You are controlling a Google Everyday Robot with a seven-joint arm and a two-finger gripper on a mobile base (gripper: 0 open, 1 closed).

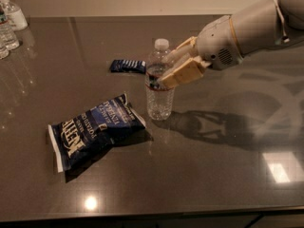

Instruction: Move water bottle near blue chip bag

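Note:
The water bottle (159,87) is clear ribbed plastic with a white cap and a dark label band. It stands upright near the middle of the dark table (213,175). My gripper (172,70) comes in from the right and is shut on the bottle at its label band. The blue chip bag (92,129) is dark navy with white lettering and lies flat just left of and in front of the bottle, a short gap apart.
A small dark blue flat packet (127,66) lies behind the bottle to its left. A white-topped pump bottle (13,14) and small clear bottles (6,32) stand at the far left corner. The table's front edge runs along the bottom.

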